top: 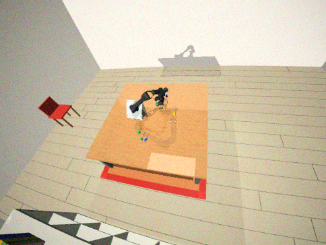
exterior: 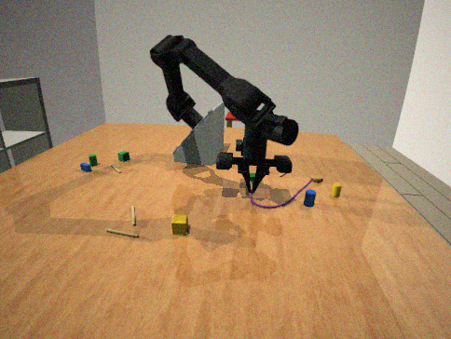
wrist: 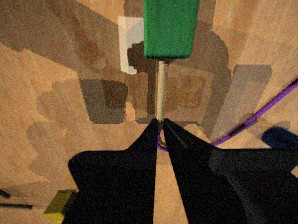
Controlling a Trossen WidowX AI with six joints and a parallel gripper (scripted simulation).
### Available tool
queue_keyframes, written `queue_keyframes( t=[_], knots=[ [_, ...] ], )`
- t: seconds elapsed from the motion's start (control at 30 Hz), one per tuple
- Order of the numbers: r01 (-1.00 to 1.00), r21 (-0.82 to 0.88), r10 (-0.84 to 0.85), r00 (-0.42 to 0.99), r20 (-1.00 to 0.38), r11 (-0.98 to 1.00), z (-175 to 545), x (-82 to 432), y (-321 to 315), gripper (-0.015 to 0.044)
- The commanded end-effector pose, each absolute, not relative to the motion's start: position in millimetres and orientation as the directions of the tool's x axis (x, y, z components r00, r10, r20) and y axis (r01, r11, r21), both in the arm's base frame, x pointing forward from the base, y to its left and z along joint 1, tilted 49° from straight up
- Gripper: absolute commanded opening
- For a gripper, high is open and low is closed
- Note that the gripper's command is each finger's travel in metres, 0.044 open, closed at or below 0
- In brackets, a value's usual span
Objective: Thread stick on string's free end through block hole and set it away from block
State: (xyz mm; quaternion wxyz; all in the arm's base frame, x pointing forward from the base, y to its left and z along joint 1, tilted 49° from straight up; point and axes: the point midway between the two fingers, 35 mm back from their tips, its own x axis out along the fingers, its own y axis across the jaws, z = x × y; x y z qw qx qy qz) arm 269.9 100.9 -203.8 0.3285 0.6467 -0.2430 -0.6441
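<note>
My gripper [top: 161, 106] [exterior: 252, 192] [wrist: 159, 122] is shut on the thin wooden stick [wrist: 161, 92], near its string end and low over the table. The stick points straight ahead in the wrist view, and its far tip meets the near face of the green block [exterior: 252, 177] [wrist: 170, 30]. The hole does not show, so I cannot tell whether the tip is inside it. The purple string [exterior: 275, 206] [wrist: 270, 106] runs from the stick in a slack curve to the round button [exterior: 317, 180] on the table. The block stands on the table just beyond my fingertips.
A blue cylinder [exterior: 309, 198] [wrist: 280, 137] and a yellow cylinder [exterior: 336, 190] stand near the string. A yellow cube [exterior: 180, 224] [wrist: 59, 206] and two loose sticks [exterior: 122, 233] [exterior: 133, 215] lie nearer the exterior camera. Several small green and blue objects lie far left there.
</note>
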Motion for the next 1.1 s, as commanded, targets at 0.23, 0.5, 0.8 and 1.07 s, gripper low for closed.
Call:
queue_keyframes(
  t=[0.23, 0.5, 0.8, 1.07],
  knots=[
    [0.110, 0.736, -0.735, 0.052, -0.676, -0.668, -202, 252, 101, 0.0000],
    [0.111, 0.736, -0.735, 0.052, -0.676, -0.668, -202, 241, 100, 0.0000],
    [0.111, 0.735, -0.735, 0.052, -0.676, -0.669, -201, 228, 98, 0.0000],
    [0.112, 0.735, -0.735, 0.053, -0.676, -0.669, -201, 222, 97, 0.0000]
  ],
)
